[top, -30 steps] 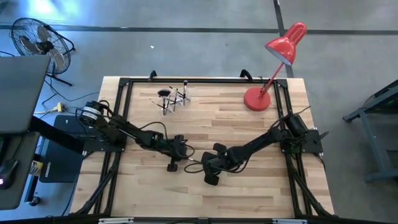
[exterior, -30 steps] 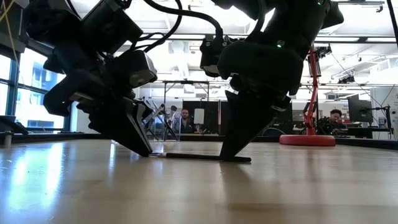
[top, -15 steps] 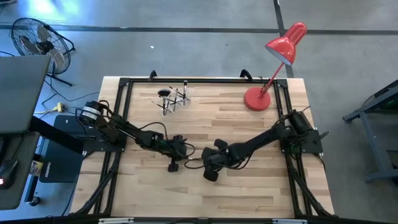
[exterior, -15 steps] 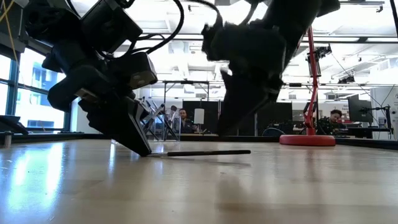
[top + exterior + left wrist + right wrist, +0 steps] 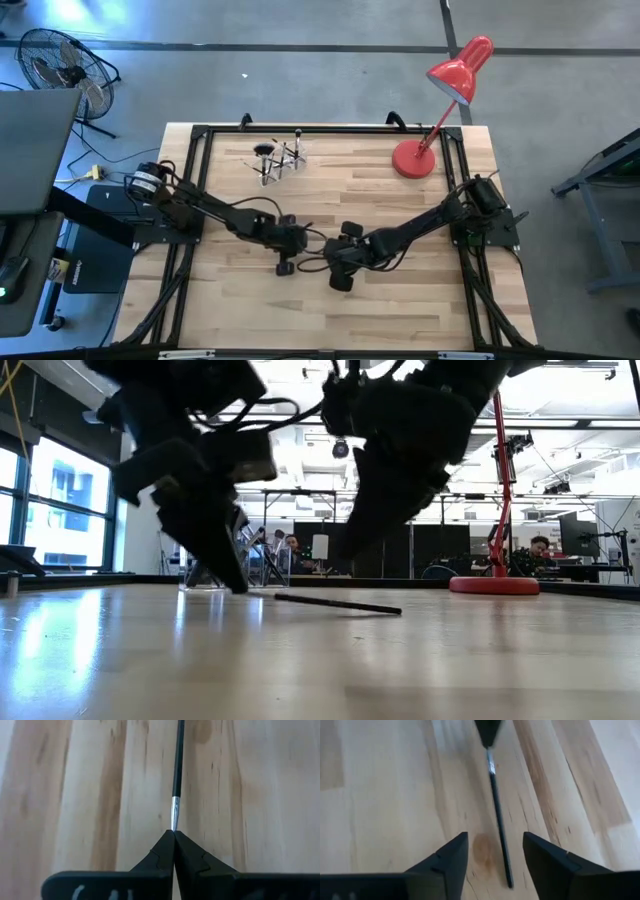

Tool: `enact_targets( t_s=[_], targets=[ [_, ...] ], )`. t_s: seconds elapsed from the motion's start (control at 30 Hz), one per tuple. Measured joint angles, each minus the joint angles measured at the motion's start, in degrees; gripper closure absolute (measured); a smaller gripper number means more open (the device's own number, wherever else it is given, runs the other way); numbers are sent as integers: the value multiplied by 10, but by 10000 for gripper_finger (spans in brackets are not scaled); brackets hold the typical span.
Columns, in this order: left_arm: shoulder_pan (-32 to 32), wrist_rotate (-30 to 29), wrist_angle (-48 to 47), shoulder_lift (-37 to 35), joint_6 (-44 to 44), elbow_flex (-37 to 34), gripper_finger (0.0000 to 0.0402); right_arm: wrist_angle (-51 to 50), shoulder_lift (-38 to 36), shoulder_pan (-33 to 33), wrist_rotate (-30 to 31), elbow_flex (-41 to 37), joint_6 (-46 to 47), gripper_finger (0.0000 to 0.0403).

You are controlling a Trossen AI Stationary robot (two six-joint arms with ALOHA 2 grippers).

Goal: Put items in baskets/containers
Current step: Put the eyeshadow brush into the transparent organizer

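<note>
The left end effector is clenched on the metal end of a thin brush: light, stiff, slippery, best pinched there. It slants to the desk below the released right end effector.
</note>
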Motion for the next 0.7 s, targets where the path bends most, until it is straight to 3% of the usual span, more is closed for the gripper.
enact_targets(
  t_s=[0.3, 0.47, 0.7],
  targets=[
    [31, 20, -57, -1, 15, 64, 401, 22, 0, 0, 24, 5, -56, 174],
    [38, 60, -85, -2, 14, 97, 401, 7, 0, 0, 59, 5, -65, 169],
    [38, 65, -132, -2, 14, 146, 401, -7, 0, -4, 52, 5, -105, 169]
  ],
)
